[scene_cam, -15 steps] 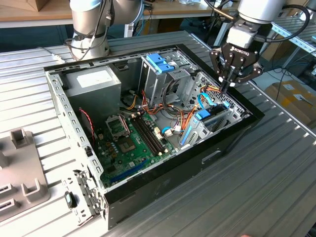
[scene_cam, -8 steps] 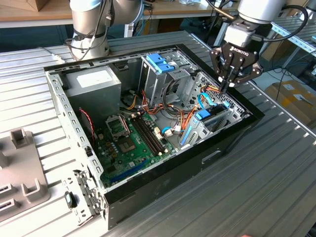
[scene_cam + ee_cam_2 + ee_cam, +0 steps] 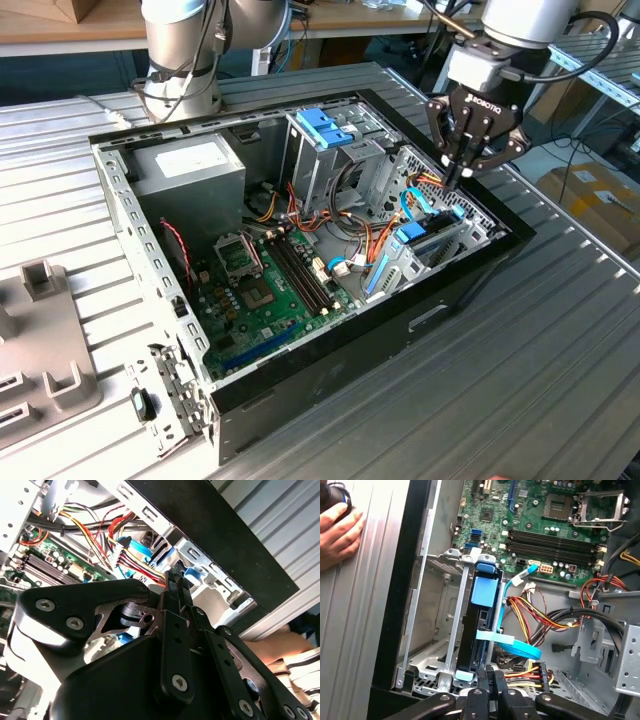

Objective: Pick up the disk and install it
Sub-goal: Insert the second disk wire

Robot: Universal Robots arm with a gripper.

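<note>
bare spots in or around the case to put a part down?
Free: ribbed table on the exterior view's right of the computer case, and the strip between case and grey fixture. Crowded: the drive bay by the disk, where cables bunch under the hand.

Bay w/ disk (image 3: 479, 625) hemmed – cables (image 3: 535, 620) just beside, case wall (image 3: 400, 605) opposite (open above).

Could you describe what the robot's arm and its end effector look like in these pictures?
The arm has light silver-grey rounded joint housings, with a black cable looping beside the wrist. The end effector is black, built of flat angular linkage plates fastened with silver screws, bearing white lettering on its body in the exterior view. Both wrist views show the same black bolted linkages.
</note>
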